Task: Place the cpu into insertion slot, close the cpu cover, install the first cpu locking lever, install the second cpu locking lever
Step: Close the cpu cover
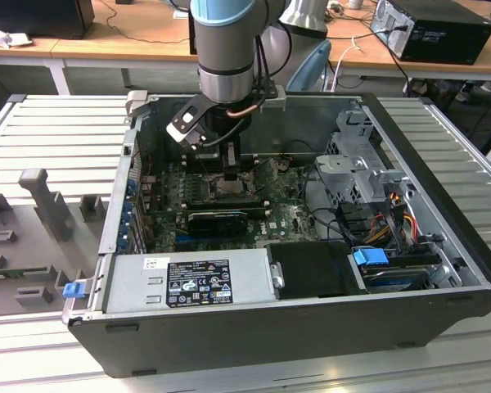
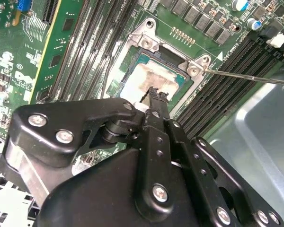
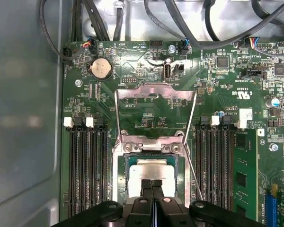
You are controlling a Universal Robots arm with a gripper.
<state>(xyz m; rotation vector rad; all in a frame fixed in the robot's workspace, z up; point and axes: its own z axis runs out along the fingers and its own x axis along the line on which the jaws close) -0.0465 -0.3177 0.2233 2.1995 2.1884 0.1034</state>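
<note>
We see the gripper (image 3: 153, 184) low inside the open computer case (image 1: 311, 327). Its two black fingers are pressed together with nothing between them. In both wrist views the tips sit right on top of the cpu (image 3: 154, 169), or so close that we cannot see a gap.

The cpu is a flat square with a pale, dull metal top that looks a bit smeared. It lies flat in the insertion slot (image 3: 128, 165), which has a dark rim and sits in the green board (image 3: 146, 116). So we think the chip is already in its place.

The cpu cover (image 3: 154, 91) is not shut. It is a thin grey metal frame, tipped back from its hinge, on the far side of the slot from the gripper's body. The chip is right under the fingers, and the cover is further out, past the chip.

A thin shiny wire lever (image 3: 193, 142) runs along one side of the slot, the same way as the long black memory slots (image 3: 87, 165). It looks loose and not hooked down
</note>
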